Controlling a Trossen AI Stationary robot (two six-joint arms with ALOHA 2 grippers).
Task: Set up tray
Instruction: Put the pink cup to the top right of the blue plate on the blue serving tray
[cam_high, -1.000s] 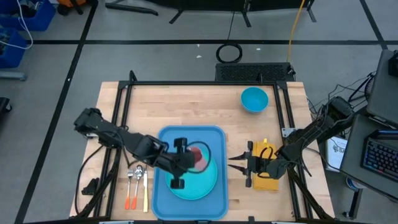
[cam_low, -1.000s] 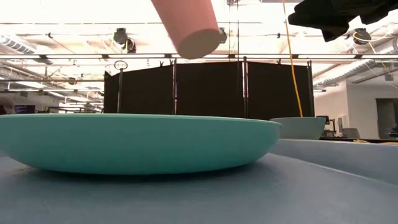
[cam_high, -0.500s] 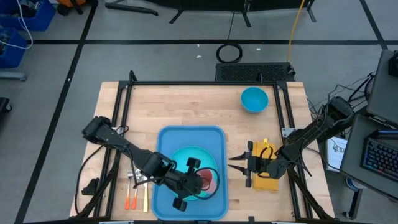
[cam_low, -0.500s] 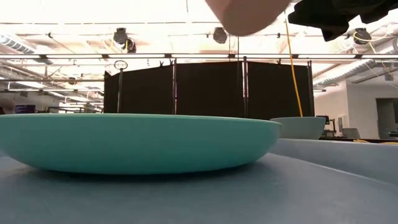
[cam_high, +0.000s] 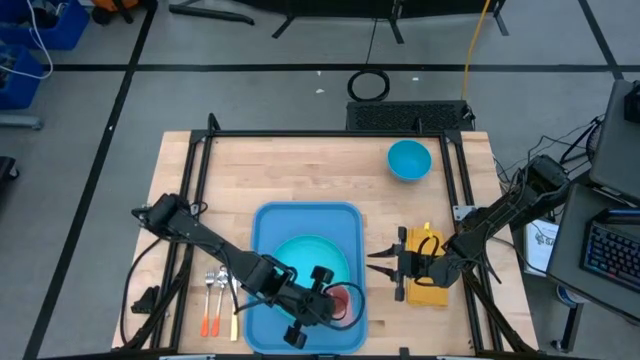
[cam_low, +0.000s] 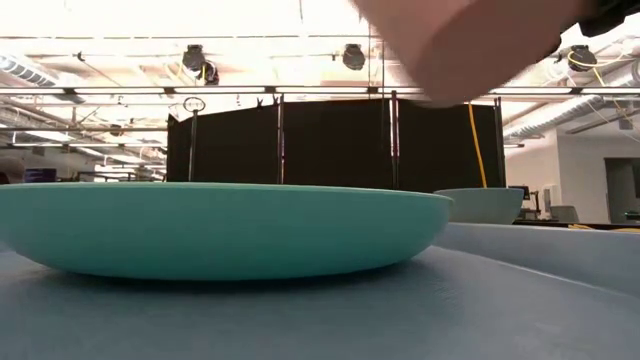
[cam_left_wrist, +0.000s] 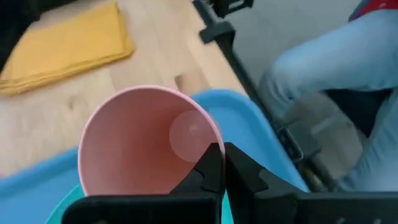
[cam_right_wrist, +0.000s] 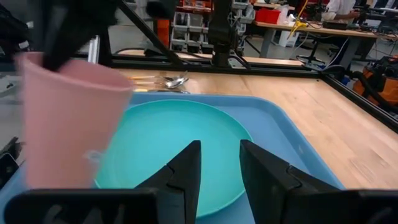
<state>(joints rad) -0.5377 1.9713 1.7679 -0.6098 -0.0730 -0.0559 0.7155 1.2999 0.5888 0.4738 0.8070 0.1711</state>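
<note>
Seen from above: blue tray (cam_high: 300, 222) lying on the wooden table (cam_high: 300, 170) toward its near edge, between cutlery (cam_high: 220, 300) on one side and a yellow napkin (cam_high: 428, 290) on the other. Turquoise plate (cam_high: 300, 258) resting inside the tray. Left gripper (cam_high: 325, 303) reaching across the tray's near right corner, clenched on the rim of a pink cup (cam_high: 340, 302) carried over the plate's edge. Right gripper (cam_high: 380, 262) parked just beside the tray's right rim, above the napkin, fingers part-way apart and grasping nothing. Small blue bowl (cam_high: 408, 160) standing well apart at the table's far right.

From table height: plate (cam_low: 220, 228) filling the foreground on the tray's floor (cam_low: 320, 320), pink cup (cam_low: 460, 45) hanging overhead, clear of the plate, bowl (cam_low: 480, 205) behind.

Left wrist view: dark fingers (cam_left_wrist: 214, 168) pinching the cup's wall (cam_left_wrist: 146, 140), one inside and one outside, mouth of the cup facing the camera; tray corner (cam_left_wrist: 249, 124) below, napkin (cam_left_wrist: 68, 43) on the wood beyond, a person's blue trouser leg (cam_left_wrist: 336, 56) past the table edge.

Right wrist view: own fingers (cam_right_wrist: 186, 174) spread with a gap, empty, pointing at plate (cam_right_wrist: 180, 143) and tray (cam_right_wrist: 292, 149); cup (cam_right_wrist: 68, 118) held aloft by the other arm, cutlery (cam_right_wrist: 165, 81) on the wood beyond.
</note>
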